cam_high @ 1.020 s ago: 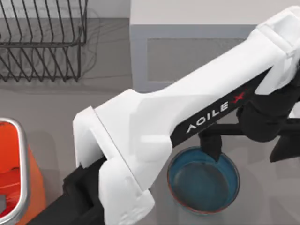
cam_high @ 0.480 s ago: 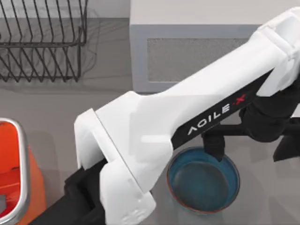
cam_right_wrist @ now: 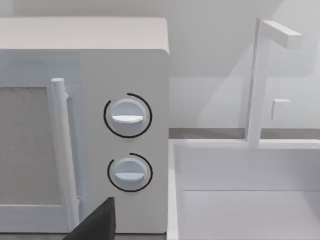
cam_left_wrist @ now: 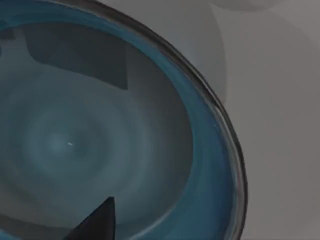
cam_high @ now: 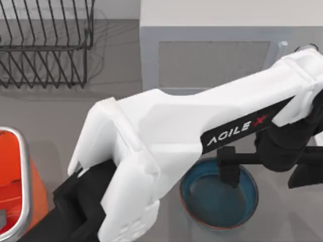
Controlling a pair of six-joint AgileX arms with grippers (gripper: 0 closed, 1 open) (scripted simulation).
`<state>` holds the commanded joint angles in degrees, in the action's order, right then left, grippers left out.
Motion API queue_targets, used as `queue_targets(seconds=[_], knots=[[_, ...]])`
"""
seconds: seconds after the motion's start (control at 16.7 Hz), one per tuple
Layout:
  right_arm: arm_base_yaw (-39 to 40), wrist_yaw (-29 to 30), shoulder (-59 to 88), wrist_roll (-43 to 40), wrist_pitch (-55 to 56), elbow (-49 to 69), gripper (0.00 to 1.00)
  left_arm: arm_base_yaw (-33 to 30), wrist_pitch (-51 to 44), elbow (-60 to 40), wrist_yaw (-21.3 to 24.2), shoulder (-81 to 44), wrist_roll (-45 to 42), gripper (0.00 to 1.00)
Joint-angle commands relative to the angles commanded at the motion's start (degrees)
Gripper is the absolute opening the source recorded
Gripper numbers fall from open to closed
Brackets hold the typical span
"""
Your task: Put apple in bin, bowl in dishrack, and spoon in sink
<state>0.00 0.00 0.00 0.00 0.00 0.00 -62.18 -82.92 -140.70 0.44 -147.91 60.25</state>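
Observation:
The teal-blue bowl [cam_high: 217, 199] with its reddish-brown rim sits on the table at the front right. My left arm reaches across from the front left, and my left gripper [cam_high: 265, 177] hangs open just over the bowl's far right side. One dark finger [cam_high: 229, 171] stands over the inside of the bowl, the other beyond its right rim. The left wrist view looks straight into the bowl [cam_left_wrist: 75, 140] from close up. The orange bin [cam_high: 15, 191] stands at the front left and the wire dishrack [cam_high: 45, 45] at the back left. The sink [cam_right_wrist: 240, 165] is in the right wrist view. Apple and spoon are out of view.
A white microwave [cam_high: 212, 50] stands at the back, behind the bowl. In the right wrist view the microwave [cam_right_wrist: 125, 135] with two knobs stands beside the sink, and a white faucet [cam_right_wrist: 260, 80] rises at the sink's back edge. My right arm stays parked.
My left arm has swung lower and flatter across the table. Its inner finger has come down a little nearer the bowl. The bowl has not moved.

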Motion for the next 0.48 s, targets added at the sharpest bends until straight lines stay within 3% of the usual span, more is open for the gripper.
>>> queue_targets(seconds=[0.24, 0.48], knots=[[0.0, 0.0, 0.0, 0.0, 0.0, 0.0, 1.00, -0.1, 9.7, 12.4, 0.0, 2.7, 0.1, 1.00], [0.0, 0.0, 0.0, 0.0, 0.0, 0.0, 1.00, -0.1, 12.5, 15.6, 0.0, 3.2, 0.2, 1.00]])
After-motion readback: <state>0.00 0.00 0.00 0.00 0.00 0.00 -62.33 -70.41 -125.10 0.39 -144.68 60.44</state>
